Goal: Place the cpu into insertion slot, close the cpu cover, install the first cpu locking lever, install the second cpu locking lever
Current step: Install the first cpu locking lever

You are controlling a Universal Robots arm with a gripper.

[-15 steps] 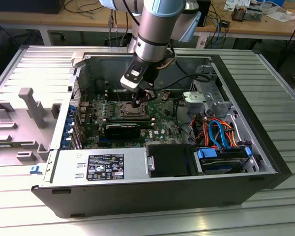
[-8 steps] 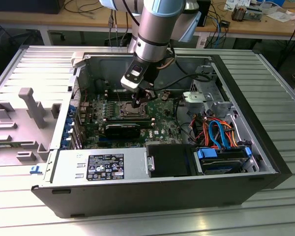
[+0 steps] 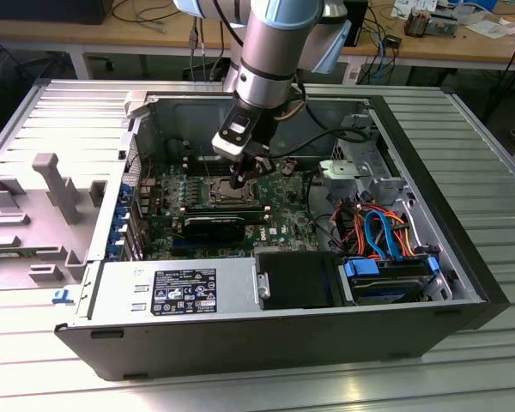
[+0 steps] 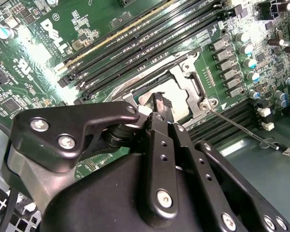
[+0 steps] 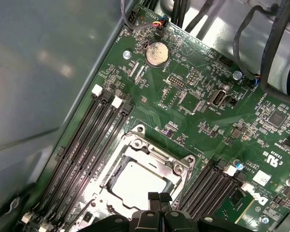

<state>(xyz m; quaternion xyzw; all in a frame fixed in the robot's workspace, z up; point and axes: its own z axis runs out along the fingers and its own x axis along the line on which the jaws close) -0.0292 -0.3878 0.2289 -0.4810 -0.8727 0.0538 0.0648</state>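
Observation:
In the exterior view my gripper (image 3: pixel 240 178) reaches down into the open computer case, just above the insertion slot (image 3: pixel 216 190) on the green board. In both wrist views the cpu (image 5: pixel 135 182) (image 4: pixel 179 96) lies flat in the socket with its silvery top showing. The cpu cover (image 5: pixel 157 154) (image 4: pixel 195 84) lies down around it as a metal frame. My gripper (image 5: pixel 159 197) (image 4: pixel 160 104) is shut with nothing between its fingertips, hovering over the socket's edge. A thin metal lever (image 4: pixel 237 125) runs out from a socket corner across the black slots.
Long black memory slots (image 5: pixel 82 150) (image 4: pixel 150 43) flank the socket on both sides. The grey case wall (image 5: pixel 38 72) stands close beside them. A power supply (image 3: pixel 176 292), a black drive cage (image 3: pixel 296 279) and coloured cables (image 3: pixel 378 227) fill the near side of the case.

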